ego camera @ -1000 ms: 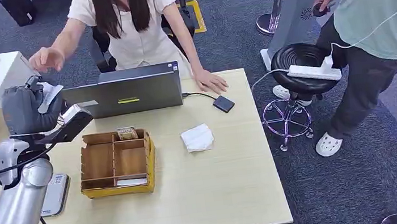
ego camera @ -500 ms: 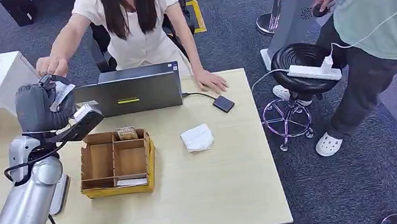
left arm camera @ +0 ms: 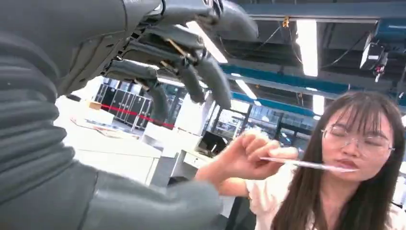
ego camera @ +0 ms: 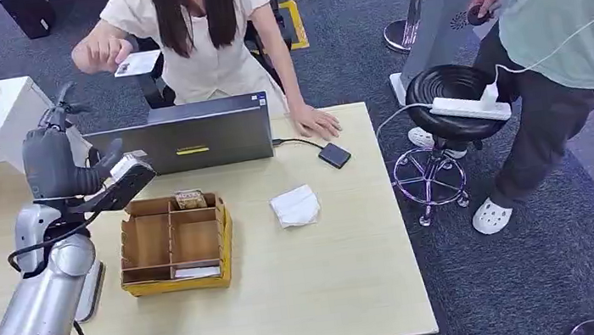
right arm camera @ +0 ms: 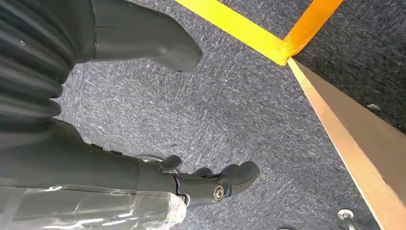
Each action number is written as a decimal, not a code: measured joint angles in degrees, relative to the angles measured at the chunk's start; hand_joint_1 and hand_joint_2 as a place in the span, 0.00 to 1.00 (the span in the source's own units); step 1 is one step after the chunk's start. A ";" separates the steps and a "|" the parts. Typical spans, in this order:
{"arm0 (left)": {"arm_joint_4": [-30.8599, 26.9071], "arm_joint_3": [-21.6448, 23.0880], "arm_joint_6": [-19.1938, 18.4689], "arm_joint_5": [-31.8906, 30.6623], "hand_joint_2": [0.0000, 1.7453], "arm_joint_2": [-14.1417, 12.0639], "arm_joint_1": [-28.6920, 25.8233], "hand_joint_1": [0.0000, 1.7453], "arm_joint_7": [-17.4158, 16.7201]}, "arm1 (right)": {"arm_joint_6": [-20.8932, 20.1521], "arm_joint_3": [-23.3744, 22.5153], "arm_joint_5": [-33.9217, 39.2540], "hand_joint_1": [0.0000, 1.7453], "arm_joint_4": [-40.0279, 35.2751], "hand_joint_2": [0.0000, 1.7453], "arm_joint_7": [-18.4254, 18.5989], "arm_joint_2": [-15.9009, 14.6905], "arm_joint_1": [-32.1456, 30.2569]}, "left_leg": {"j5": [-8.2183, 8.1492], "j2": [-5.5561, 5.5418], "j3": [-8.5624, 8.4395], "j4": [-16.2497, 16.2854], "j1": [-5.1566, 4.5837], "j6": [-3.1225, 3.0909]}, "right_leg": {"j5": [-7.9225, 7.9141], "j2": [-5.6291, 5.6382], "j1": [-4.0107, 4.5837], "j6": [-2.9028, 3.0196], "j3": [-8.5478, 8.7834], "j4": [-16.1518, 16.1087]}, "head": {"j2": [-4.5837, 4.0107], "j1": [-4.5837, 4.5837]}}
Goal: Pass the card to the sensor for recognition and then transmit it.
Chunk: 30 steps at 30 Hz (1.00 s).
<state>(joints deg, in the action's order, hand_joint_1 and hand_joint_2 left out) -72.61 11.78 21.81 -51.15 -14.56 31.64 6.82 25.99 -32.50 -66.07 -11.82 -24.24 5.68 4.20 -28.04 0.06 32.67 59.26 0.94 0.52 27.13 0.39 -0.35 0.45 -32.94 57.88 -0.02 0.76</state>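
- The bench [ego camera: 319, 301], pale wood, carries everything here; a person sits behind its far edge with a hand flat near the far right corner.
- The grey laptop [ego camera: 187, 138] stands along the far edge, lid back toward the robot.
- The cardboard organiser [ego camera: 173, 244] sits left of centre, divided into compartments, a small item in its far middle slot.
- A crumpled white tissue [ego camera: 296, 206] lies just right of the organiser; a small dark card reader [ego camera: 334, 155] rests near the far right corner, cabled to the laptop.
- The left hand [ego camera: 53, 159] is raised above the far left corner, fingers spread, holding nothing.
- The right hand [right arm camera: 143, 177] hangs down over carpet, fingers loosely curled with nothing in them.
- The card [ego camera: 137, 64] is off the bench, pinched in the person's raised hand [ego camera: 102, 53] beyond the far edge.
- Judgement: thin, light, stiff, slick-faced; best pinched across its flat faces near one short edge, leaving the rest free.
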 joint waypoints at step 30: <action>-2.90 18.19 -54.68 24.19 1.00 -33.58 19.03 0.00 8.44 | -0.22 0.00 2.14 0.00 0.00 1.00 -2.82 -0.98 -0.78 | 0.04 0.30 0.22 0.00 0.20 0.07 | -0.06 0.38 0.19 0.10 -0.34 0.07 | 0.00 0.02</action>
<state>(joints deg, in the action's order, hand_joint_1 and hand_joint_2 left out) -75.51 29.97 -32.86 -26.96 -48.14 50.67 15.26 25.77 -32.50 -63.93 -11.82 -27.06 4.70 3.42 -28.00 0.36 32.89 59.25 1.14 0.59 27.06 0.77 -0.16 0.56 -33.28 57.95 -0.02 0.79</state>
